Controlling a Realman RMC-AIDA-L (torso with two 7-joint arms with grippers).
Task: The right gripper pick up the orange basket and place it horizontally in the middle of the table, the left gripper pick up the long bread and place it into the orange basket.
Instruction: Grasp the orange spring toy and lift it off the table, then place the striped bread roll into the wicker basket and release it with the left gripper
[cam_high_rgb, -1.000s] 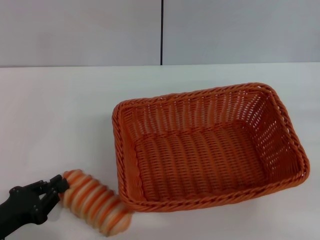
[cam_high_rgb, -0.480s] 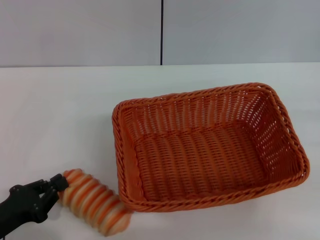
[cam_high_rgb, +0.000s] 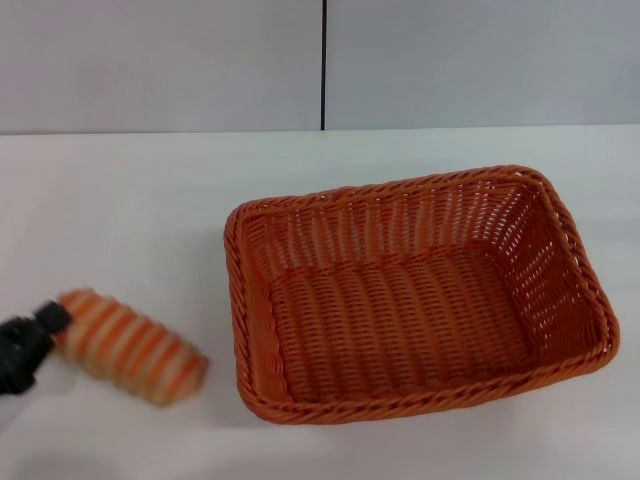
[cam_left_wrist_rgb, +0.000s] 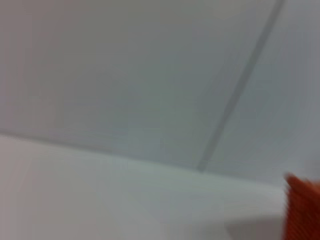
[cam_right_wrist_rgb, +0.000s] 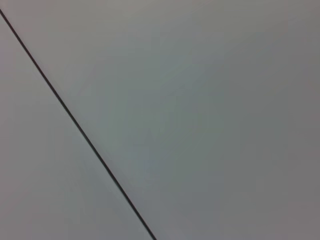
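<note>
In the head view the orange basket (cam_high_rgb: 410, 300) lies lengthwise on the white table (cam_high_rgb: 120, 210), right of centre, with nothing inside it. The long bread (cam_high_rgb: 132, 347), striped orange and cream, hangs slightly above the table to the left of the basket, clear of its rim. My left gripper (cam_high_rgb: 45, 335) is at the left edge of that view, shut on the bread's left end. The right gripper is out of view. A blurred orange edge (cam_left_wrist_rgb: 302, 207) shows in the left wrist view; I cannot tell what it belongs to.
A grey wall with a dark vertical seam (cam_high_rgb: 324, 65) stands behind the table. The right wrist view shows only that wall and its seam (cam_right_wrist_rgb: 80, 130). Bare tabletop lies left of and behind the basket.
The left gripper has moved left and away from the front edge with the bread in it. The bread has come off the basket's front-left corner. The basket has stayed put.
</note>
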